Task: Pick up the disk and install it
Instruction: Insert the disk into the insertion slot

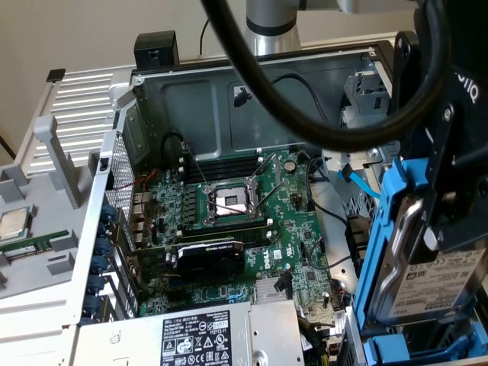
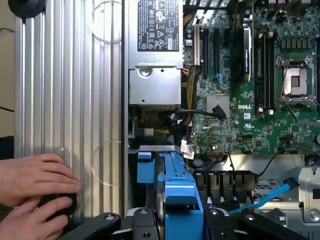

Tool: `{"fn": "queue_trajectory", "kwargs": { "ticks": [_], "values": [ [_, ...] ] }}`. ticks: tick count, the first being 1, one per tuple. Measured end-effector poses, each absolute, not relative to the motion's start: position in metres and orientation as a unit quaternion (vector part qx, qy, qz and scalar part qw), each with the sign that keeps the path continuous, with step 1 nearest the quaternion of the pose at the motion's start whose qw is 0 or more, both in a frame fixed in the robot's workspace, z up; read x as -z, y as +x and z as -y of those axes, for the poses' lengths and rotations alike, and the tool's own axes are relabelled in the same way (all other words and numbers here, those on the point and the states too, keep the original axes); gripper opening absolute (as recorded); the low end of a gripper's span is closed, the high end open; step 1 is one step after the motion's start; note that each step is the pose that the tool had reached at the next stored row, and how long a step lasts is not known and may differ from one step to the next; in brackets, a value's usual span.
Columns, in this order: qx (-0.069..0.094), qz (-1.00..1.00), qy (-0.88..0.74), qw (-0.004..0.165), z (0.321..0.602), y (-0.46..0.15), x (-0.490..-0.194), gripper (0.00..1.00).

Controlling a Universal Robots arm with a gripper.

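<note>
**Disk pinched in end effector over open computer case**

My end effector (image 1: 438, 236) (image 2: 175, 227) is clamped on the disk (image 1: 446, 282) (image 2: 175, 192), fingers pressing either side of its blue carrier (image 1: 385, 229). The disk stands on edge, lifted, white label facing the exterior camera. It's at the exterior view's right, over the edge of the open computer case (image 1: 252, 88), and just beside the blue data cable (image 1: 358, 183) (image 2: 270, 197).

Inside the case:
- motherboard (image 1: 301, 229) (image 2: 240, 100) with an open CPU socket (image 1: 229, 202) (image 2: 296, 80)
- black graphics card (image 1: 210, 255)
- silver power supply (image 1: 206, 335) (image 2: 152, 50) with a label on top

A thick black cable (image 1: 305, 126) arcs across the foreground of the exterior view. On the exterior view's left, a small square CPU chip (image 1: 14, 223) lies on a grey tray (image 1: 46, 152).

In the wrist view, a person's two hands (image 2: 35, 175) (image 2: 32, 217) rest on the ribbed silver panel (image 2: 70, 90) beside the case, around a dark round object (image 2: 57, 204).
</note>
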State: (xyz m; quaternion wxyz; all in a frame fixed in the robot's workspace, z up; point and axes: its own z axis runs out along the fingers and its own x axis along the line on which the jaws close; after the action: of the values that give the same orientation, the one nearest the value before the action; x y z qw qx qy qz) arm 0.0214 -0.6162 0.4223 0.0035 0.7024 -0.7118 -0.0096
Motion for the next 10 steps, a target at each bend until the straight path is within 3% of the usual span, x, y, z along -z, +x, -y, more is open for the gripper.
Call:
{"fn": "queue_trajectory", "kwargs": {
  "ticks": [10],
  "values": [
    [0.010, 0.712, 0.702, 0.003, 0.6161, 0.0214, -0.4189, 0.37]
  ]
}}
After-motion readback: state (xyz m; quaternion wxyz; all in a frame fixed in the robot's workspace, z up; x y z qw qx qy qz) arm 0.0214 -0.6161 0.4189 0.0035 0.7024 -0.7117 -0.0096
